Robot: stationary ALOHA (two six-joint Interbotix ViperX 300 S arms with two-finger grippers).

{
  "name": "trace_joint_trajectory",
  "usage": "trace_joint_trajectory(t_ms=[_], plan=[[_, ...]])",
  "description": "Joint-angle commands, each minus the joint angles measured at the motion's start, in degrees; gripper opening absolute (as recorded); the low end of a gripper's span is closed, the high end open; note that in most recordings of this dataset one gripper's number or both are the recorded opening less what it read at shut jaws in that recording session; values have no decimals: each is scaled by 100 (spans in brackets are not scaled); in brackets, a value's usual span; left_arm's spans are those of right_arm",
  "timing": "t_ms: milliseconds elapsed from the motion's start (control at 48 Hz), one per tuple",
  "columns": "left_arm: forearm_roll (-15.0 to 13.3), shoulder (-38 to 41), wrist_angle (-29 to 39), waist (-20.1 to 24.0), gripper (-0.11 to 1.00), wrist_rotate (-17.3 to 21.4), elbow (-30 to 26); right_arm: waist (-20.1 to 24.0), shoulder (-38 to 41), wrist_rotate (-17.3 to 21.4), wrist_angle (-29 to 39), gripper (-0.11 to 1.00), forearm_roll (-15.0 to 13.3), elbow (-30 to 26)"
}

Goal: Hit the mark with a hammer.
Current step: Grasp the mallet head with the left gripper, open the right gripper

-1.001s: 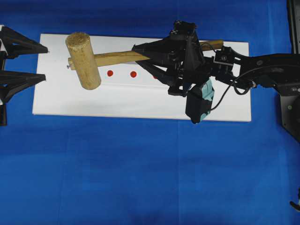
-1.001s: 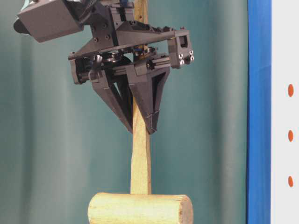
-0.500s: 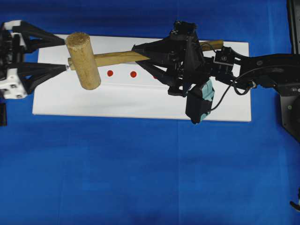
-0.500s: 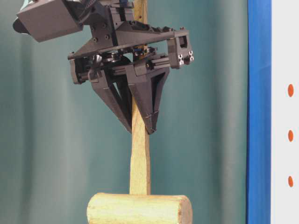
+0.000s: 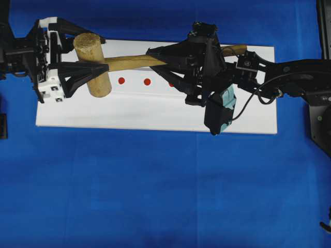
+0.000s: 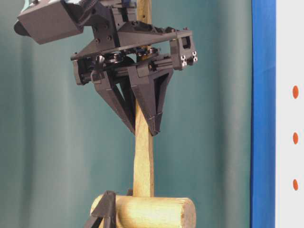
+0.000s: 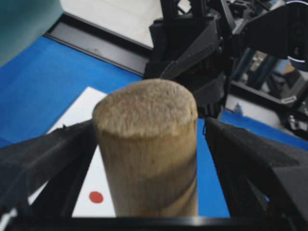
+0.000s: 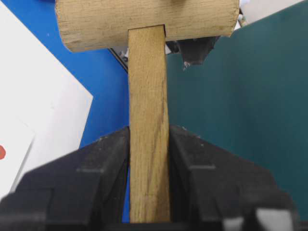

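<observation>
The right claw [image 5: 155, 58] is clamped on the handle of the hammer [image 5: 93, 66], holding it above the white board [image 5: 155, 111] near the board's far edge, with the head over the left end. The left claw [image 5: 88, 54] is spread wide, one finger on each side of the head. Red marks [image 5: 121, 80] lie on the board just right of the head.
</observation>
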Motion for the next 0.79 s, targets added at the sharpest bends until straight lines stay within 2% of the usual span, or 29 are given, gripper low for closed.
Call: trace_joint_trajectory(t_ms=[0,42,104,229,250,605,771], plan=[[-9,-26,-53,-9,92,-9,-132,9,-88,9,-18,10,9,-70],[-9,-44,-44,0,90,-18,-132,0,-88,9,18,10,9,-70],[-9,-62,-35,0,82,-132,-114,-26,-88,18,88,10,18,-79],[9,-62,123,-70,47,-343,-114,-53,-105,18,105,10,79,-88],[9,-62,176,-88,44,-343,-114,-53,-114,18,105,10,88,-97],[9,-79,299,-158,45,-352,-132,-53,-176,62,114,10,105,-123],[18,-88,316,-158,45,-316,-123,-62,-185,79,114,13,352,-167]])
